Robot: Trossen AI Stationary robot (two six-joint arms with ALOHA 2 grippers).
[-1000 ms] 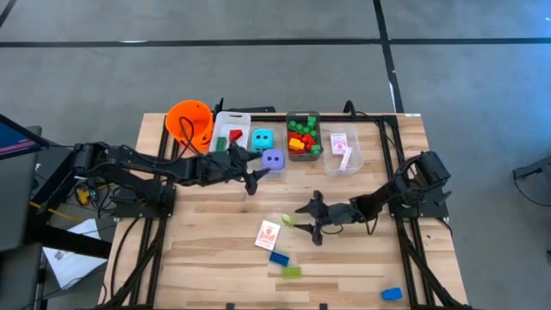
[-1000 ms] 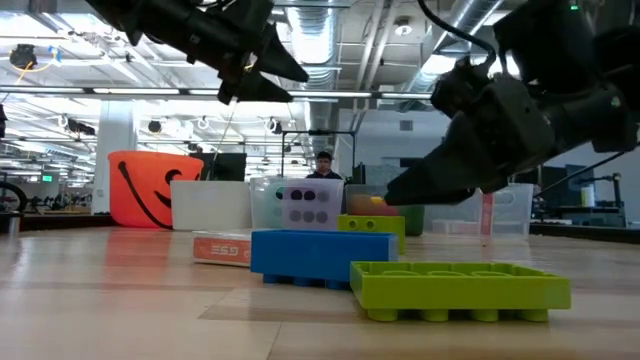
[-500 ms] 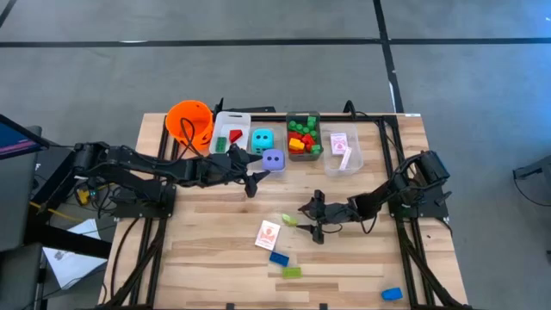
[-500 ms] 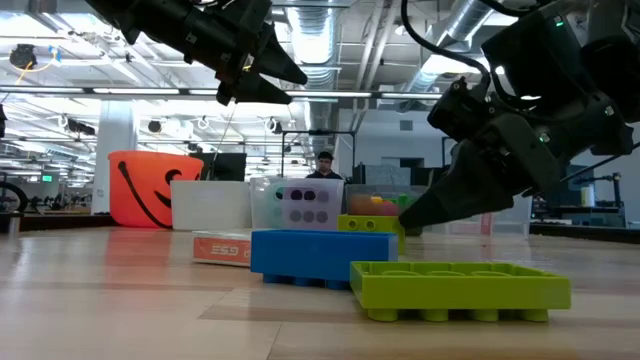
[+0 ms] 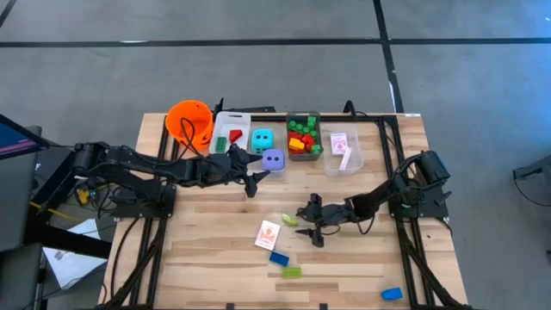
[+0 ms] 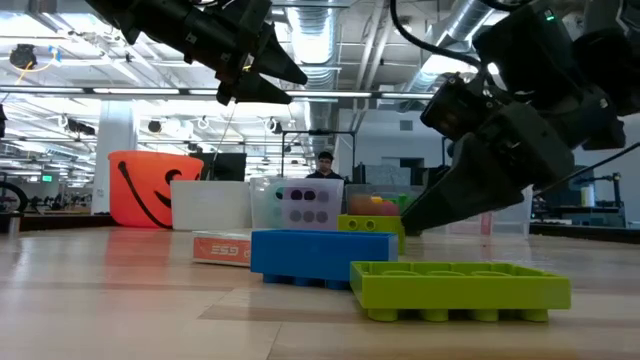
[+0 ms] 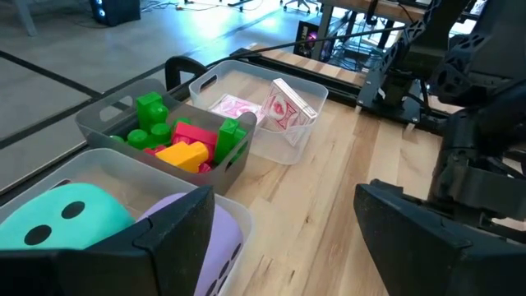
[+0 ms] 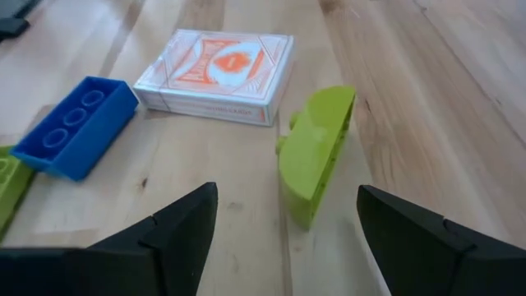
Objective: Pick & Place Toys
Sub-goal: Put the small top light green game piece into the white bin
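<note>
My right gripper stands open low over the table's middle. A small light-green brick lies on its side just ahead of its fingertips, untouched. Toward the near edge from it lie a red-backed card deck, a blue brick and a green brick. Another blue brick lies near the front right corner. My left gripper hangs open above the table beside the purple die and the teal die.
Along the far edge stand an orange bucket, a white bin with a red wedge, a bin of bricks and a clear bin with cards. Bare wood shows at the front left.
My right gripper has tipped its fingertips down toward the table by the small light-green brick, staying in about the same place. The toys lie as they did.
</note>
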